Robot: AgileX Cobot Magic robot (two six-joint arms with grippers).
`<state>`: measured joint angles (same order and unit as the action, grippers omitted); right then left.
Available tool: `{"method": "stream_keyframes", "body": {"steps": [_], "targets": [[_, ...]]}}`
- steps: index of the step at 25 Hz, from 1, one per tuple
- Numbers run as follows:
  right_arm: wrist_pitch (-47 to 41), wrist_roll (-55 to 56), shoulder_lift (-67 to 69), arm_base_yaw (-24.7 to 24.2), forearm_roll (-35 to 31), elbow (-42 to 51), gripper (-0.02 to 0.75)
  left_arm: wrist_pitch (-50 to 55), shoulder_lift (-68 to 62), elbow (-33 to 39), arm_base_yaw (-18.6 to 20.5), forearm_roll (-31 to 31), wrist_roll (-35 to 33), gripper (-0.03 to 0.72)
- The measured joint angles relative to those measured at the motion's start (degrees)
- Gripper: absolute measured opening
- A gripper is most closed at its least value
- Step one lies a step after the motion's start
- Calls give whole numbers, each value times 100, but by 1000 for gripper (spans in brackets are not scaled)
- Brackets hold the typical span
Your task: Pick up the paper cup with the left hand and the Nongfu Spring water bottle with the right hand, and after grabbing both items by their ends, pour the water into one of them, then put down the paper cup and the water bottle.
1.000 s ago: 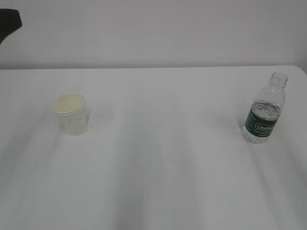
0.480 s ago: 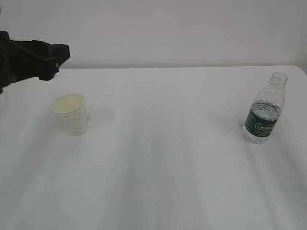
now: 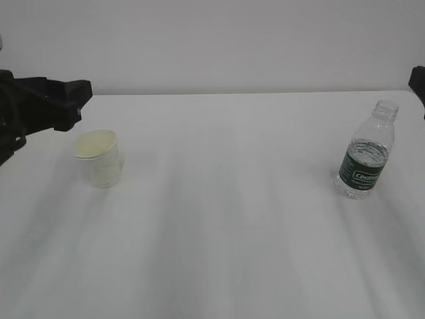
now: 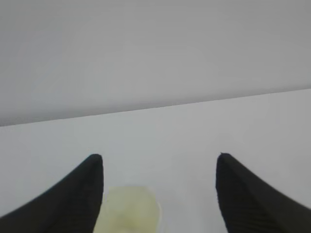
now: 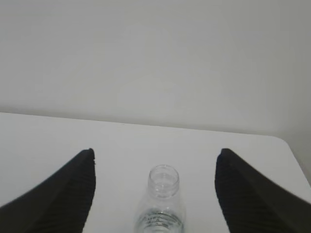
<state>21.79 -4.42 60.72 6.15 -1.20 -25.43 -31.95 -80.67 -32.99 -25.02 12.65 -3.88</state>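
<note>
Small white paper cup (image 3: pixel 98 158) stands upright left on white table (image 3: pixel 226 212), capless clear ribbed green-labelled bottle (image 3: pixel 365 153) right; black left gripper (image 4: pixel 159 158) and right gripper (image 5: pixel 155 151) both spread, empty.

The exterior view is looking down at a slant across the white surface (image 3: pixel 219 219) toward a pale wall, taking in the paper cup (image 3: pixel 99 157) at left and the Nongfu Spring water bottle (image 3: pixel 366 158) at right, with the left hand (image 3: pixel 70 100) entering at the left edge. The left wrist view is sitting close above the paper cup (image 4: pixel 129 211), looking out level between its spread fingers (image 4: pixel 82 194) toward the surface's far edge. The right wrist view is likewise facing the wall from just behind the Nongfu Spring water bottle (image 5: pixel 163 206), whose open neck is rising at bottom centre between the fingers (image 5: pixel 243 194).
</note>
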Motion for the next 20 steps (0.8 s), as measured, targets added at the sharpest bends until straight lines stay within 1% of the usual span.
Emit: {"method": "stream_keyframes", "body": {"steps": [3, 5, 10, 16, 20], "targets": [[428, 27, 153, 0, 0, 317, 585, -416, -204, 278, 0, 21, 0, 515], [602, 243, 238, 0, -4, 488, 585, -572, -340, 410, 0, 34, 0, 515], [1358, 526, 525, 0, -4, 960, 585, -1216, -685, 614, 0, 47, 0, 515], [2150, 547, 975, 0, -4, 1323, 585, -1384, -895, 628, 0, 71, 0, 514], [2457, 558, 1354, 0, -4, 1382, 585, -1395, -1094, 628, 0, 71, 11, 512]]}}
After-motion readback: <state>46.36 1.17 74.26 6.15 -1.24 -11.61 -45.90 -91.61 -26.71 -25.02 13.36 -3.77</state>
